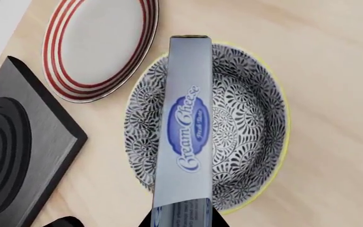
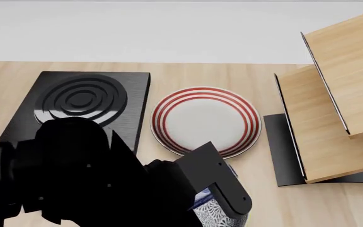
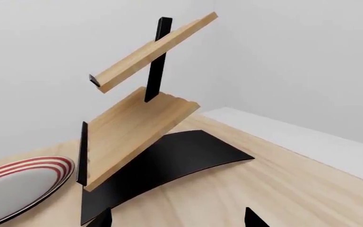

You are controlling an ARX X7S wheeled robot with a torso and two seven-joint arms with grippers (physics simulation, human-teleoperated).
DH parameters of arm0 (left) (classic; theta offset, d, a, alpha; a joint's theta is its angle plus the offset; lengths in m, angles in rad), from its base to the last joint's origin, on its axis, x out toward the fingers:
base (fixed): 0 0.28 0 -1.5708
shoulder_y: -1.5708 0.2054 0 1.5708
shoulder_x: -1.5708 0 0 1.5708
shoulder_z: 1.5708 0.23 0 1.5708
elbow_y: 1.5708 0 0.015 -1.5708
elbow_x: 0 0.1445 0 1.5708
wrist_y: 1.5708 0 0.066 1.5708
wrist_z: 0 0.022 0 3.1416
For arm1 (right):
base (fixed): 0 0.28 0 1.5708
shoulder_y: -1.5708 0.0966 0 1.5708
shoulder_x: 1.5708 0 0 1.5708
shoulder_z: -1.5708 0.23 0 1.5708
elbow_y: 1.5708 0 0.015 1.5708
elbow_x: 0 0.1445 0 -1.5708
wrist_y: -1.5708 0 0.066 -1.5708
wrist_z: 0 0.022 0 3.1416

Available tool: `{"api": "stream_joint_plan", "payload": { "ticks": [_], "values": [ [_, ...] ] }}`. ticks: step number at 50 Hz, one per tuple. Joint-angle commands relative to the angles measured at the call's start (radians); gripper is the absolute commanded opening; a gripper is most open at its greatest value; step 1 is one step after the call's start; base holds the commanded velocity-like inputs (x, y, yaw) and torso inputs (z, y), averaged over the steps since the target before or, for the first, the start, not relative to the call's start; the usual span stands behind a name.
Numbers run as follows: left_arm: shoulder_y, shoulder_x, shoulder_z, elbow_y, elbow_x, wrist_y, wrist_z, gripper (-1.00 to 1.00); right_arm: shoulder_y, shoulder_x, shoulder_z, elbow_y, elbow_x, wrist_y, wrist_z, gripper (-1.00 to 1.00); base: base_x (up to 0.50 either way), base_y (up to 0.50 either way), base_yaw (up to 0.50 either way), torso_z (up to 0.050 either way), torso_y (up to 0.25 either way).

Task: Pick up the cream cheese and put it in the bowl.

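In the left wrist view the cream cheese (image 1: 185, 127), a silver-grey box with a blue oval label, stands out lengthwise from my left gripper (image 1: 181, 221), which is shut on its near end. The box hangs right over the bowl (image 1: 251, 118), a deep round one with a dark floral pattern and a pale yellow rim. From the head view my left arm hides part of the box, and only a bit of the bowl (image 2: 214, 215) shows under the gripper. My right gripper (image 3: 176, 220) is open above bare wood, with nothing between its fingertips.
A white plate with red rings (image 2: 205, 120) lies just behind the bowl; it also shows beside the bowl as the plate (image 1: 99, 47). A black burner block (image 2: 81, 101) sits to the left. A tilted wooden rack on a black base (image 2: 332, 109) stands at the right.
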Motion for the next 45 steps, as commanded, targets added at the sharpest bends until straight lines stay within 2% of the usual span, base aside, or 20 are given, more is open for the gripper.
{"api": "stream_joint_plan", "payload": {
  "ticks": [1, 13, 19, 23, 27, 29, 33, 34, 40, 42, 45],
  "values": [
    [0.012, 0.009, 0.004, -0.025, 0.048, 0.011, 0.015, -1.00, 0.000, 0.001, -0.002, 0.000, 0.001, -0.001, 0.001, 1.00, 0.00, 0.00, 0.00, 0.000, 0.000],
    [0.018, 0.025, 0.001, -0.080, 0.079, -0.007, 0.062, -1.00, 0.000, 0.001, -0.002, 0.004, 0.003, -0.004, -0.001, 1.00, 0.00, 0.00, 0.00, 0.000, 0.001],
    [0.084, 0.026, 0.008, -0.087, 0.145, 0.028, 0.079, -1.00, -0.001, 0.001, -0.002, 0.002, 0.002, -0.007, 0.000, 1.00, 0.00, 0.00, 0.00, 0.000, 0.000],
    [0.063, 0.026, -0.022, -0.096, 0.131, -0.007, 0.085, -1.00, -0.001, 0.002, -0.003, 0.001, 0.002, -0.005, 0.002, 1.00, 0.00, 0.00, 0.00, 0.000, 0.000],
    [0.109, 0.027, -0.034, -0.106, 0.188, -0.006, 0.097, -1.00, -0.001, 0.003, -0.004, -0.001, 0.003, -0.004, 0.003, 1.00, 0.00, 0.00, 0.00, 0.000, 0.000],
    [0.073, 0.027, -0.057, -0.113, 0.159, -0.039, 0.095, -1.00, -0.001, 0.003, -0.004, 0.000, 0.003, -0.006, 0.002, 1.00, 0.00, 0.00, 0.00, 0.000, 0.005],
    [0.127, 0.027, -0.056, -0.120, 0.221, -0.020, 0.117, -1.00, -0.001, 0.003, -0.005, 0.001, 0.004, -0.006, 0.001, 1.00, 0.00, 0.00, 0.00, 0.000, 0.000],
    [0.082, 0.027, -0.074, -0.123, 0.184, -0.052, 0.111, -1.00, 0.001, 0.004, -0.004, 0.004, 0.008, -0.002, 0.001, 1.00, 0.00, 0.00, 0.00, 0.000, 0.000],
    [0.093, 0.027, -0.071, -0.126, 0.195, -0.048, 0.126, -1.00, 0.001, 0.005, -0.006, 0.003, 0.007, -0.001, 0.001, 1.00, 0.00, 0.00, 0.00, 0.000, 0.000],
    [0.146, 0.027, -0.059, -0.146, 0.259, -0.019, 0.154, -1.00, 0.000, 0.005, -0.006, 0.002, 0.007, -0.004, -0.001, 1.00, 0.00, 0.00, 0.00, 0.000, 0.000],
    [0.109, 0.027, -0.076, -0.141, 0.233, -0.054, 0.155, -1.00, 0.000, 0.006, -0.007, 0.001, 0.009, -0.003, -0.002, 1.00, 0.00, 0.00, 0.00, 0.000, 0.003]
  ]
}}
